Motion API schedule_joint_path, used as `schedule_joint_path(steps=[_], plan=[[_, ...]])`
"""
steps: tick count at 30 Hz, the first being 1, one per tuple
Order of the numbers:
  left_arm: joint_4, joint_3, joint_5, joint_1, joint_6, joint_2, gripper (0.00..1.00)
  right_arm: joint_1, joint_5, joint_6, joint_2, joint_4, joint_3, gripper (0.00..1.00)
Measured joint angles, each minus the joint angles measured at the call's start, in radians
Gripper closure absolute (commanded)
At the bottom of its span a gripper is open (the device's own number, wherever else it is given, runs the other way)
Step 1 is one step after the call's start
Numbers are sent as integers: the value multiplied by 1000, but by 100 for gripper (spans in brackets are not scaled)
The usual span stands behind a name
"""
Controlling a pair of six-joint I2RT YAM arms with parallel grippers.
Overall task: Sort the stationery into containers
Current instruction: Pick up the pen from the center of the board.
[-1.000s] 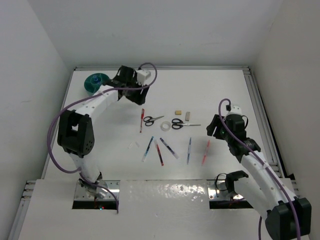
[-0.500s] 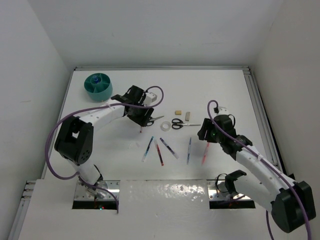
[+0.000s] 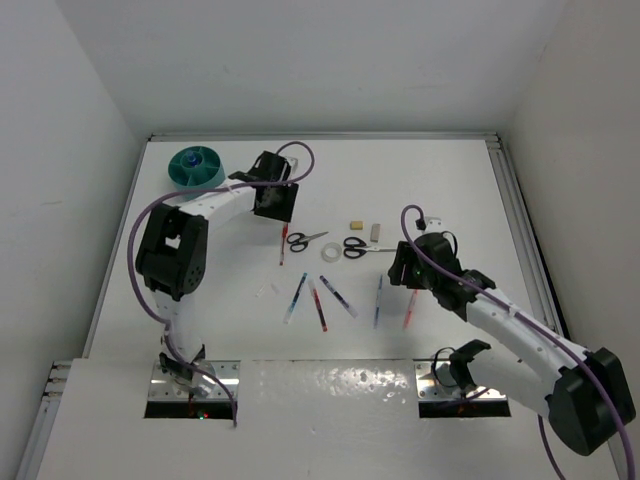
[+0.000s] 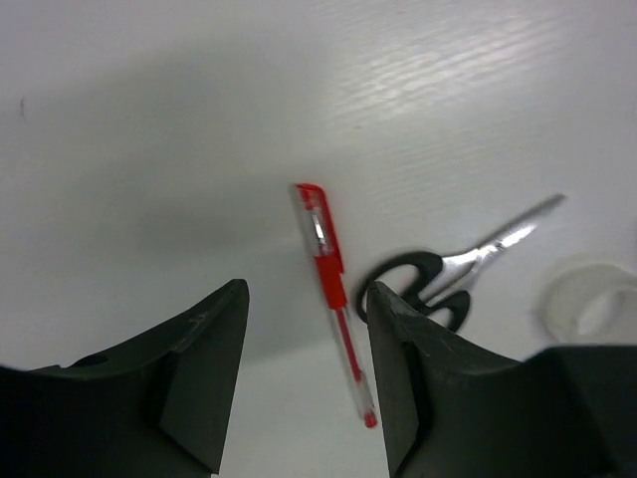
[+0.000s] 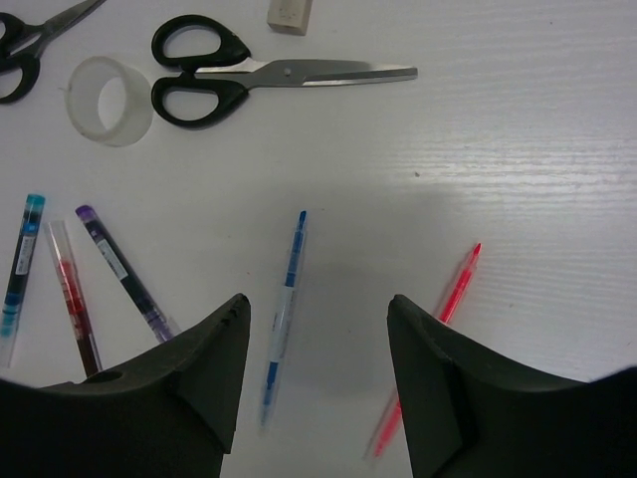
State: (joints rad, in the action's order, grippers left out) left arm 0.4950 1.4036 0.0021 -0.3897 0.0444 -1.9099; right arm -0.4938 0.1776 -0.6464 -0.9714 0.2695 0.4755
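The round teal organiser (image 3: 195, 165) stands at the far left. My left gripper (image 3: 279, 212) is open and empty, hovering just above the top end of a red pen (image 3: 284, 241). In the left wrist view that pen (image 4: 333, 289) lies between my open fingers (image 4: 199, 368), beside small black-handled scissors (image 4: 448, 281). My right gripper (image 3: 402, 272) is open and empty above the table, between a blue pen (image 5: 284, 309) and a pink-red pen (image 5: 443, 304). Larger scissors (image 5: 249, 75), a clear tape roll (image 5: 109, 100) and a beige eraser (image 5: 291, 12) lie beyond. The blue-capped bottle stands in the organiser.
Blue (image 3: 296, 297), red (image 3: 318, 305) and purple (image 3: 337, 296) pens lie in a row mid-table. A small white piece (image 3: 265, 290) lies left of them. A second beige piece (image 3: 355, 226) sits near the eraser. Rails run along the table's right and far edges.
My left gripper swung from beside the organiser down over the red pen, then drew back a little toward the far left. My right gripper moved left, toward the blue and pink-red pens.
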Motion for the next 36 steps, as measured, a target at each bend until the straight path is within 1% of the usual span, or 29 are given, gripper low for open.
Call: schedule_joint_path(steps=[3,7,14,16,17,20,25,26,27,28,33,36], plan=[[-6,5,-53,13,34,-63,51,-6,13,-3,2,0,0,43],[-7,5,-82,11,56,-117,52,-9,32,-3,16,1,0,43],[-34,5,-100,8,66,-126,53,-12,63,-2,32,2,0,43],[-44,5,-104,7,66,-127,57,-13,68,0,32,2,0,43],[-48,6,-105,5,69,-129,63,-13,71,0,32,2,0,42],[-47,17,-107,5,84,-149,71,-13,79,9,32,11,5,42],[-51,23,-104,5,121,-153,79,-13,98,27,36,27,21,41],[-52,23,-103,5,127,-153,86,-13,105,31,40,29,23,41],[-53,23,-103,5,134,-153,90,-13,112,35,46,29,23,41],[-53,23,-101,5,140,-153,100,-13,116,37,51,30,23,41],[-49,26,-96,12,147,-152,100,-13,141,46,81,31,23,41],[-31,42,-86,22,127,-146,100,-13,155,52,97,31,23,41]])
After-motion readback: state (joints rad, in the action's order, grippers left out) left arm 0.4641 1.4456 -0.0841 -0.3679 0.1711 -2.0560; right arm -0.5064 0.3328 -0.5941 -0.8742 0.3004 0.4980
